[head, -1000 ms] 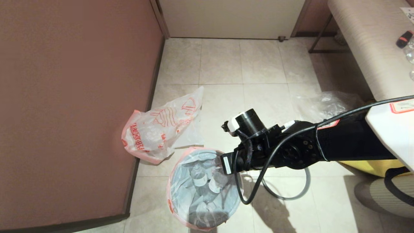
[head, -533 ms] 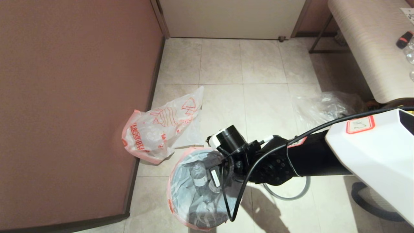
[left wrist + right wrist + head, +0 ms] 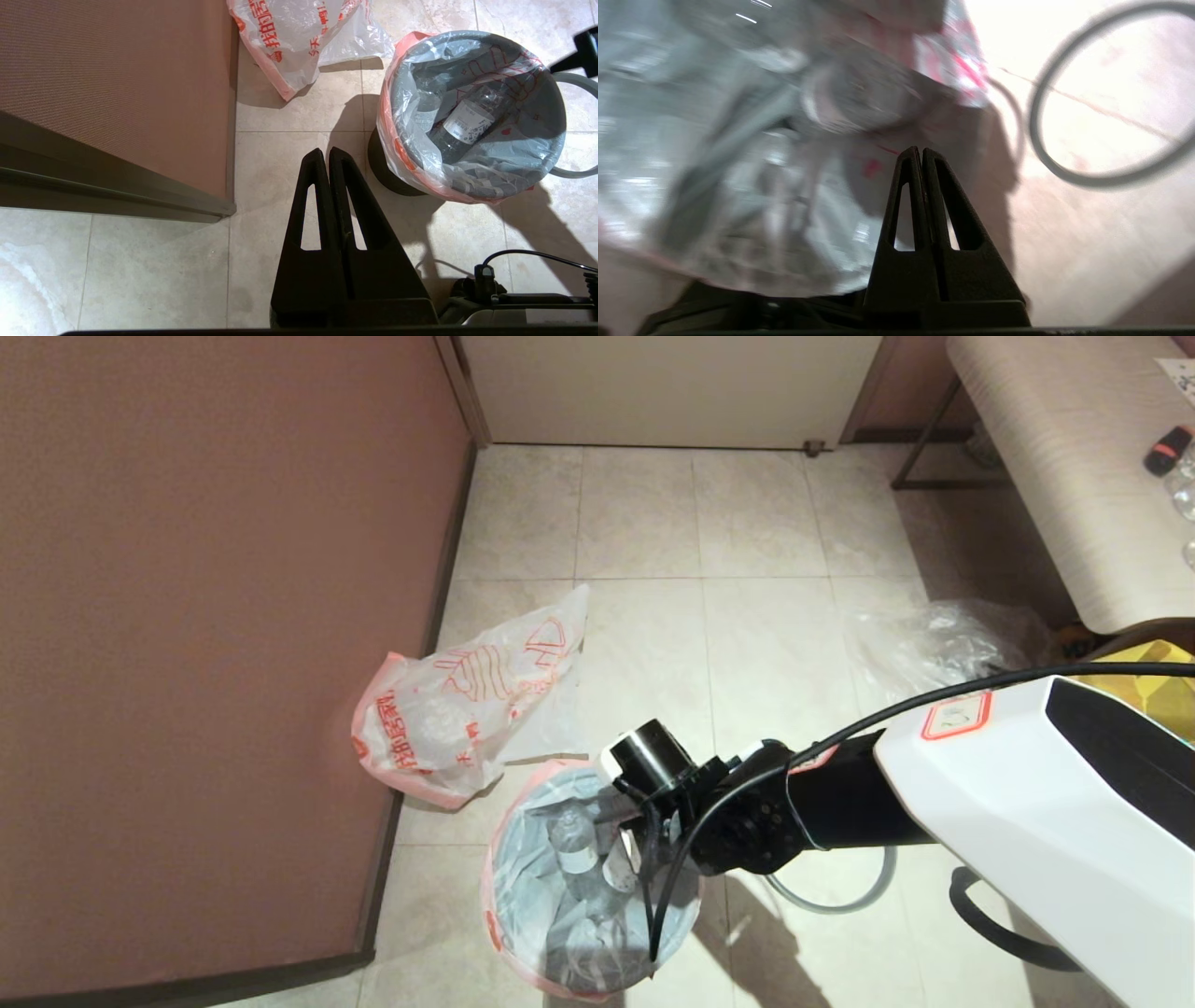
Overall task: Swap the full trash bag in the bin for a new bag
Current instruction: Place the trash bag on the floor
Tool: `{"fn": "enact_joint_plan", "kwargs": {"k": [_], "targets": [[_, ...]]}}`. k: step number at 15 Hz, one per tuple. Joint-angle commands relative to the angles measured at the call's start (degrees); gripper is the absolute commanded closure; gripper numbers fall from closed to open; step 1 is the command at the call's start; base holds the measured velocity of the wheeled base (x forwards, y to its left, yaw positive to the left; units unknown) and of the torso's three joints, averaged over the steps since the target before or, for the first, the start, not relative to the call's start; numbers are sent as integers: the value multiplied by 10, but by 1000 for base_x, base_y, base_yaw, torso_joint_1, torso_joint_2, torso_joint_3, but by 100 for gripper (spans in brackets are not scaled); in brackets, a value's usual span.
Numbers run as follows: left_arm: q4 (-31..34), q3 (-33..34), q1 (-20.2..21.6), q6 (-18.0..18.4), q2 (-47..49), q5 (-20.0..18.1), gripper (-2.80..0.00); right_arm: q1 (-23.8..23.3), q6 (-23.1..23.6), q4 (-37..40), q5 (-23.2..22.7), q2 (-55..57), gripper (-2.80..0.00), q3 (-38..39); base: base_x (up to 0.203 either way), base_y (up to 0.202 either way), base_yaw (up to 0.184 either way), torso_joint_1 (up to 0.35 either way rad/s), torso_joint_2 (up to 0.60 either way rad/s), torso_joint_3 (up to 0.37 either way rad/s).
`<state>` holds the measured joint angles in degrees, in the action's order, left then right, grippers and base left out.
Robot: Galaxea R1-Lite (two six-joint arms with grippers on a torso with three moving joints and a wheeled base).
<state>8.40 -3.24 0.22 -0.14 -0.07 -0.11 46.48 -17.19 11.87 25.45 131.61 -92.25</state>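
Note:
The bin stands on the tiled floor, its black wall showing below the full trash bag that lines it. The bag's pink-orange edge is folded over the top, and clear bottles lie inside. The new bag, with red-orange print, lies crumpled on the floor just beyond the bin, by the brown panel. The bin's grey ring lies on the floor to its right. My right gripper is shut and empty, low over the bag at the bin's right rim. My left gripper is shut and empty, above bare floor on the bin's left.
A brown panel closes off the left side. A clear colourless plastic bag lies at the right near a bench. A yellow tote shows behind my right arm. Open tiles stretch ahead to the far wall.
My right arm has moved down, bringing its gripper lower over the bin's right side. The bags and ring have not moved.

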Motion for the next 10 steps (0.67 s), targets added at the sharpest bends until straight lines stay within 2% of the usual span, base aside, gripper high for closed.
{"fn": "enact_joint_plan", "kwargs": {"k": [1, 3, 4, 10], "targets": [[0, 0, 0, 0, 1, 0, 0, -9, -20, 37, 20, 1, 0, 4, 0, 0, 0, 0, 0, 0], [0, 0, 0, 0, 1, 0, 0, -19, -36, 48, 22, 0, 0, 5, 0, 0, 0, 0, 0, 0], [0, 0, 0, 0, 1, 0, 0, -19, -35, 46, 21, 3, -280, 6, 0, 0, 0, 0, 0, 0], [0, 0, 0, 0, 1, 0, 0, -21, -23, 23, 15, 18, -280, -1, 0, 0, 0, 0, 0, 0]]}}
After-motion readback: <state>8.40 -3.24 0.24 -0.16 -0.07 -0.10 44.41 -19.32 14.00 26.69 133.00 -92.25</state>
